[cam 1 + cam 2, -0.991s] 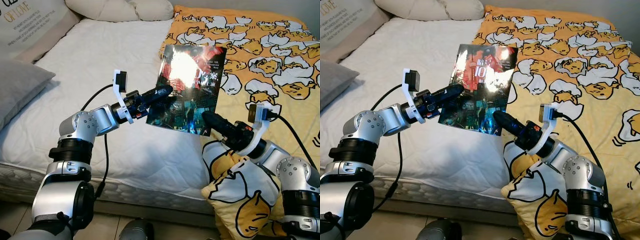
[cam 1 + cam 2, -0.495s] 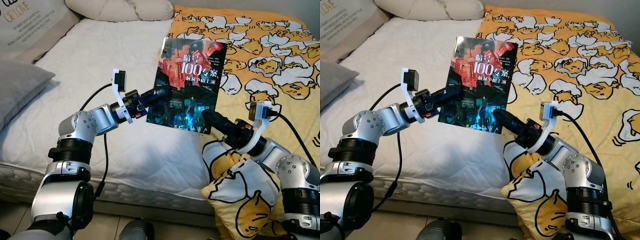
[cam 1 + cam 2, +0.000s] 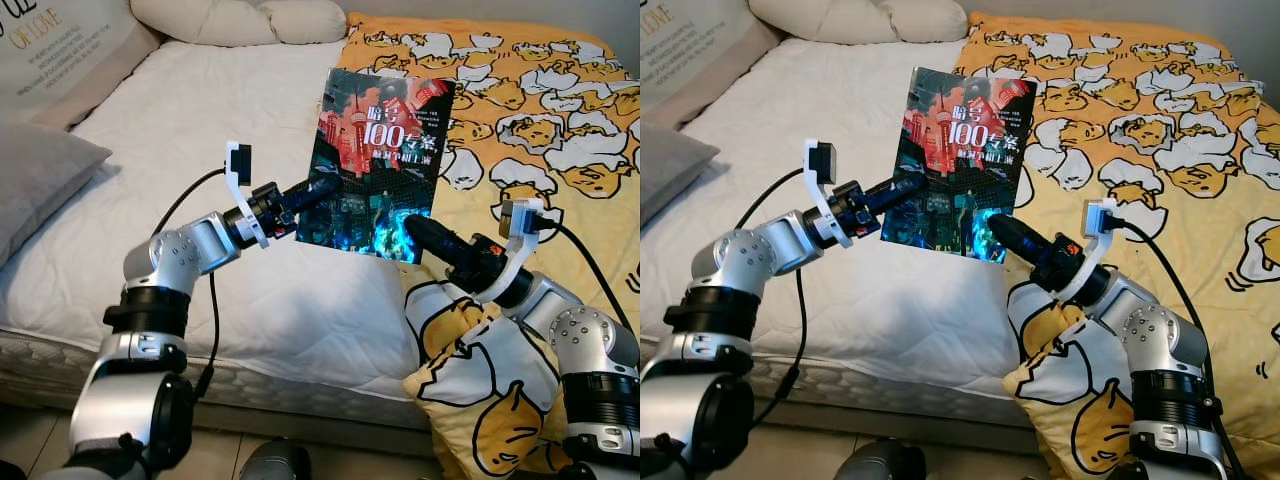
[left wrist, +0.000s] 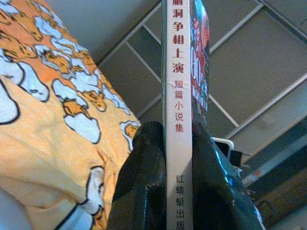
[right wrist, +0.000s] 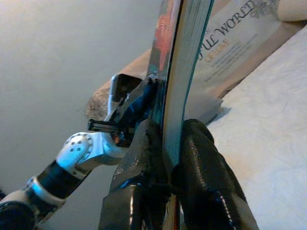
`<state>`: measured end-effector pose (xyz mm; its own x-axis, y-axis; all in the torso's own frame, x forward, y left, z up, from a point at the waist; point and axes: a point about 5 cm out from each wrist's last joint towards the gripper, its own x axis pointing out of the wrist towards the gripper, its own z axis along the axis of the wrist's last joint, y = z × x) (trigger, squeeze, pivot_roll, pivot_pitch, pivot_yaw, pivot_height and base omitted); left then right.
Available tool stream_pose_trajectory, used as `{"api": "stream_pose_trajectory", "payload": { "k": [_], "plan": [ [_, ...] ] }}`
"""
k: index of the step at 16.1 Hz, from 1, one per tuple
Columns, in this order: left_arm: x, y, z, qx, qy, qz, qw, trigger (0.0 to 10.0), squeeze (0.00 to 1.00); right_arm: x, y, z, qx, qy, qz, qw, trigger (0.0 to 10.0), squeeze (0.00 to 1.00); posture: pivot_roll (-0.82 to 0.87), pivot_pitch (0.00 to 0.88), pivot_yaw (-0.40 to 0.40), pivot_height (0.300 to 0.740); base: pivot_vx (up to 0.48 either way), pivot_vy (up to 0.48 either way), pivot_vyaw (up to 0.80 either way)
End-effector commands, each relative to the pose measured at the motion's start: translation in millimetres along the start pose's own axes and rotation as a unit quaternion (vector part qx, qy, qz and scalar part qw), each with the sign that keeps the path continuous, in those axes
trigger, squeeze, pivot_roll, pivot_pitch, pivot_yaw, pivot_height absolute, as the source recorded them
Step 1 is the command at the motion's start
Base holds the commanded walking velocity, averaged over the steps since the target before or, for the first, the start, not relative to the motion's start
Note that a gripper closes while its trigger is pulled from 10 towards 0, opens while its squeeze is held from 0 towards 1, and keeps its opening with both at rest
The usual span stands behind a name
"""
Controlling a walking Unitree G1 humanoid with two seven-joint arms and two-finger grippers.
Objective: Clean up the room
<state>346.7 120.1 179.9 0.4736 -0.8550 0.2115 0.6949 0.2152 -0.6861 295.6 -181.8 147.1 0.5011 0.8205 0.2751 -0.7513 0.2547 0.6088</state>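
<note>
The book [image 3: 378, 165] stands upright in the air above the bed [image 3: 200, 130], the left gripper [image 3: 322, 186] clamped on its spine and the right gripper [image 3: 412, 228] on its page edge, probably steadying it for carrying off.

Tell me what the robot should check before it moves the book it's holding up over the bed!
1. Left end effector shut on the book: ok, its fingers squeeze the spine.
2. Right end effector shut on the book: ok, it pinches the page edge at the lower corner.
3. Book lifted off the white mattress: ok, held up in the air, cover facing the camera.
4. Yellow blanket away from the book: ok, it lies behind and beside.
5. A place to put the book down: cannot tell, no shelf or table shows.
</note>
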Motion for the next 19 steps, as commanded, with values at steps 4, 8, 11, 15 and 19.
{"api": "stream_pose_trajectory", "payload": {
  "k": [4, 8, 11, 15, 19],
  "plan": [
    [-18.1, -5.5, 7.0, 0.094, -0.031, 0.068, 0.993, 0.0, 0.00, -19.9, -4.3, 5.3, -0.031, -0.028, -0.083, 0.996, 10.0, 1.00, -0.03, 0.000, 0.070, 0.740, 0.000, 0.000, 0.00],
    [-32.5, -12.2, 7.1, 0.218, -0.008, 0.163, 0.962, 0.0, 0.00, -39.8, -1.0, 4.4, -0.126, -0.016, -0.191, 0.973, 10.0, 1.00, -0.03, 0.000, 0.065, 0.740, 0.000, 0.000, 0.00],
    [-43.6, -10.5, -6.8, 0.326, -0.006, 0.269, 0.906, 10.0, 0.00, -32.5, -2.5, -14.8, -0.200, -0.009, -0.331, 0.922, 10.0, 0.00, -0.05, 0.000, 0.061, 0.740, 0.000, 0.000, 0.00],
    [-54.0, -4.3, -39.2, 0.411, 0.027, 0.356, 0.839, 10.0, 0.00, -32.6, 1.7, -47.0, -0.257, -0.009, -0.465, 0.847, 10.0, 0.00, -0.07, 0.000, 0.059, 0.740, 0.000, 0.000, 0.00],
    [-51.5, -6.4, -58.5, 0.428, 0.041, 0.356, 0.830, 10.0, 0.00, -41.7, 4.2, -62.9, -0.290, 0.030, -0.516, 0.806, 10.0, 0.00, -0.11, 0.000, 0.066, 0.740, 0.000, 0.153, 0.00]
  ]
}}
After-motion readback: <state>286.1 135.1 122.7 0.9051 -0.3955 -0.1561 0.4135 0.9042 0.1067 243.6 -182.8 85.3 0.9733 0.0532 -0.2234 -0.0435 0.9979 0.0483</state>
